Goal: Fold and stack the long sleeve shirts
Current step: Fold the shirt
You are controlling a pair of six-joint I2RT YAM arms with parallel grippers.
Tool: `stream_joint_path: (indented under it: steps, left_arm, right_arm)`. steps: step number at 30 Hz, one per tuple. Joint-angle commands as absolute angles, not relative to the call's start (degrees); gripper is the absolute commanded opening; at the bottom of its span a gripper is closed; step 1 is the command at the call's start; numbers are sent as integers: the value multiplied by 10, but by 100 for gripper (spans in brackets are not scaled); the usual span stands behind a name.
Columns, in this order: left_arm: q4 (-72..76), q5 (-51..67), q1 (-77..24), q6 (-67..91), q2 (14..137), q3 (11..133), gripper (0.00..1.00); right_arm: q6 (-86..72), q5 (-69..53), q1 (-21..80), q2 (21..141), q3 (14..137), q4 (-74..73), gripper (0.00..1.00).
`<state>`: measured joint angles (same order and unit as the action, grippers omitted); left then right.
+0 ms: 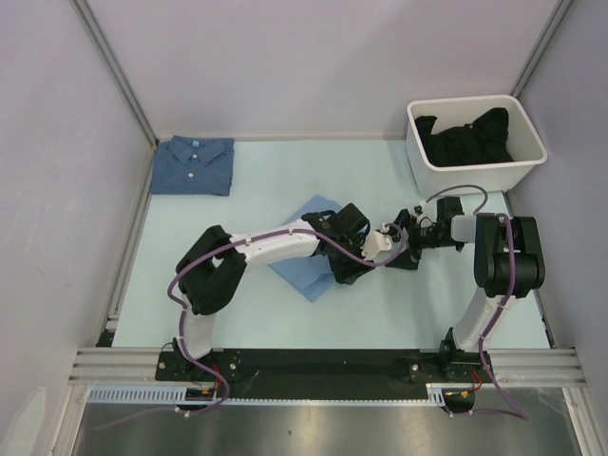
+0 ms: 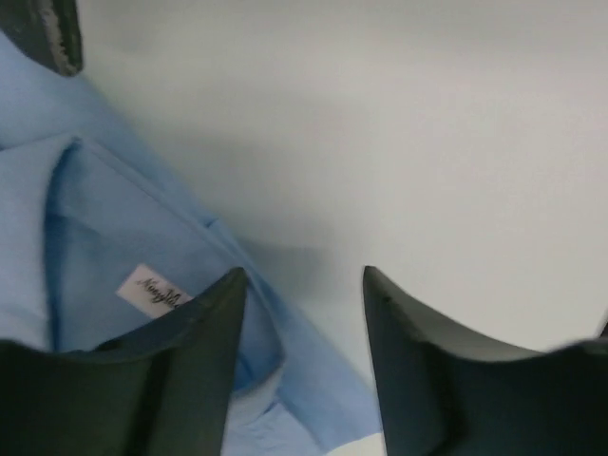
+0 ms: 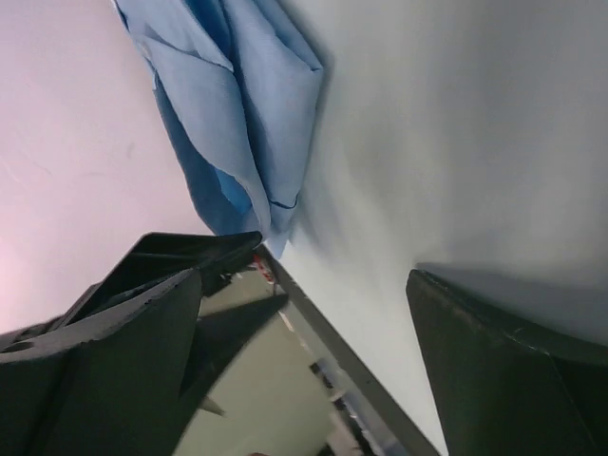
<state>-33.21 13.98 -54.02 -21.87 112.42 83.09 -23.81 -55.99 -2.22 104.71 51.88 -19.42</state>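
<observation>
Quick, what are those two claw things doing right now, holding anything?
Left end effector: open, holding nothing, at the edge of the light blue shirt.
Right end effector: open, holding nothing.

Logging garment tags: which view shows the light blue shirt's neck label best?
Left wrist: the white neck label with script shows close up beside the jaws. Top external shows the light blue shirt partly under the left arm, no label visible. Right wrist shows only a folded edge.

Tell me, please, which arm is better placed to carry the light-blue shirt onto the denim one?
Left, probably. The left tool, open, hangs over the light-blue shirt, and the denim shirt lies far left. The right tool is off the cloth.
</observation>
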Motion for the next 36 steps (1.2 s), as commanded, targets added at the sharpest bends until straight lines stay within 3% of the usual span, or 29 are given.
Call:
stream_joint_path:
  steps: [1, 2, 3, 9, 15, 20, 23, 24, 27, 30, 31, 36]
  left_arm:
    - [-352, 243, -524, -161, 1072, 847, 65]
    - [-354, 263, -517, -163, 1040, 832, 74]
    - [-363, 293, -494, -165, 1023, 826, 75]
    - [-398, 392, -337, -176, 954, 795, 74]
    - [-413, 389, -188, -168, 989, 806, 71]
    - [-376, 380, -140, -144, 1027, 775, 65]
    - [-351, 388, -134, -139, 1050, 753, 63]
    - [-347, 395, -134, -136, 1060, 752, 61]
    - [-342, 392, -132, -127, 1095, 751, 57]
    - [-344, 384, -127, -113, 1114, 742, 48]
    - [-351, 386, -127, -115, 1117, 740, 38]
    - [-413, 431, -146, -152, 1091, 682, 13]
  right_arm:
    - [-334, -531, -26, 1026, 490, -146, 97]
    - [-341, -524, -26, 1023, 484, -143, 97]
    - [-344, -519, -25, 1020, 470, -142, 98]
    - [-402, -499, 37, 993, 442, -44, 99]
    - [-473, -420, 97, 1024, 436, 67, 89]
    - [-523, -395, 135, 1067, 433, 89, 68]
    - [-504, -382, 138, 1067, 434, 75, 47]
    - [-491, -380, 138, 1066, 445, 50, 32]
    - [-409, -362, 137, 1072, 491, -18, 10]
    - [-303, -341, 138, 1090, 564, -87, 0]
    - [-282, -330, 138, 1097, 583, -106, 0]
    - [-123, -317, 142, 1153, 706, -231, 0]
